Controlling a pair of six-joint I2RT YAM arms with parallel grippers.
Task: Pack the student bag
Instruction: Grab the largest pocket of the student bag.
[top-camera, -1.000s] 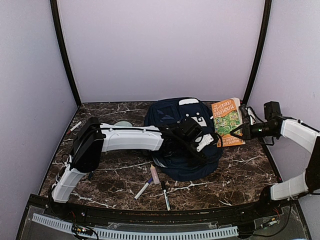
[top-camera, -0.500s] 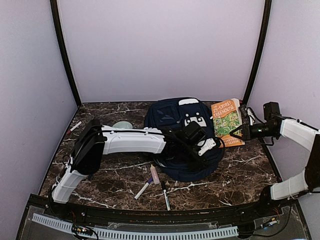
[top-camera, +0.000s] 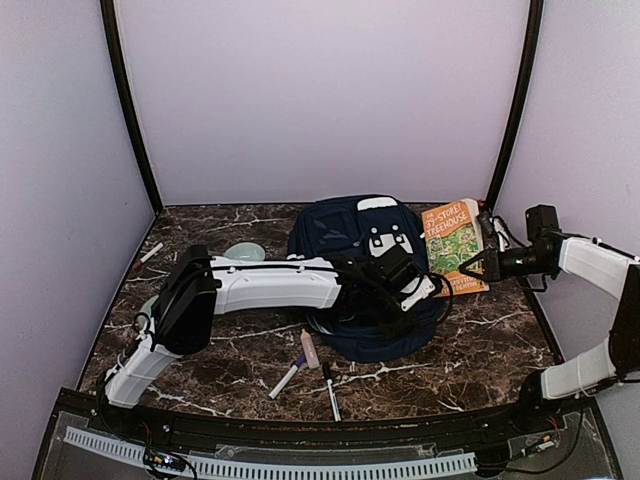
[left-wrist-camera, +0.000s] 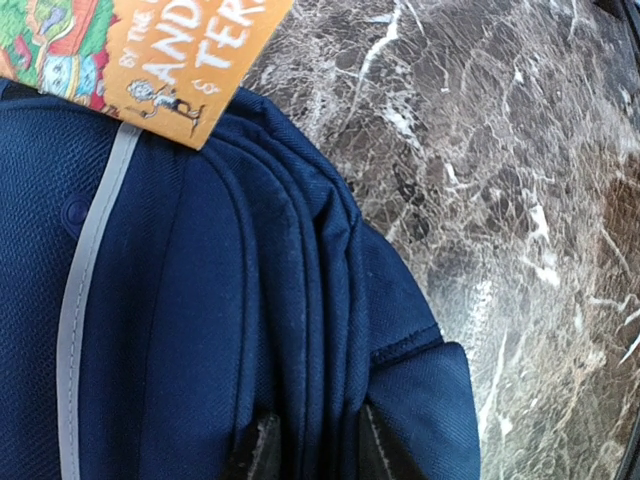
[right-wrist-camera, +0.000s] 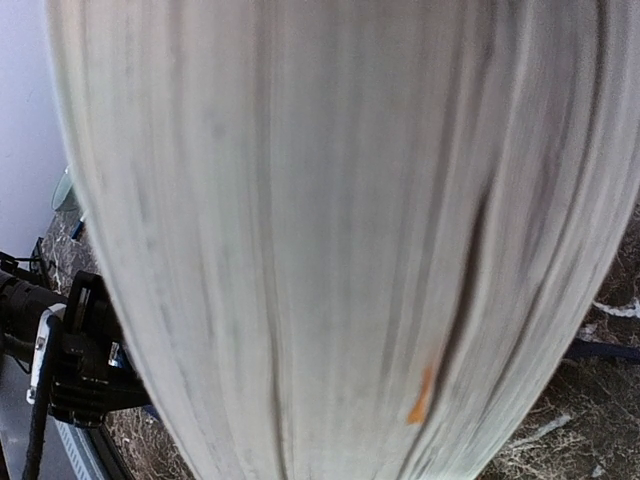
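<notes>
While the right gripper (top-camera: 470, 265) is clamped on the edge of the book (top-camera: 450, 235), holding it tilted against the right side of the bag (top-camera: 345, 225), the left gripper (left-wrist-camera: 320, 452) pinches a fold of cloth at the bag's rim. The bag lies at the middle back of the table (top-camera: 230, 345), and I'd say the step in hand is opening its mouth for the book. Next, the left arm needs to lift that fold clear so the right can slide the book in.

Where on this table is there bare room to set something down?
Front right, between the student bag and the right arm's base; back left, behind the pale dish. Crowded: the pens at front centre, the book against the bag.
</notes>
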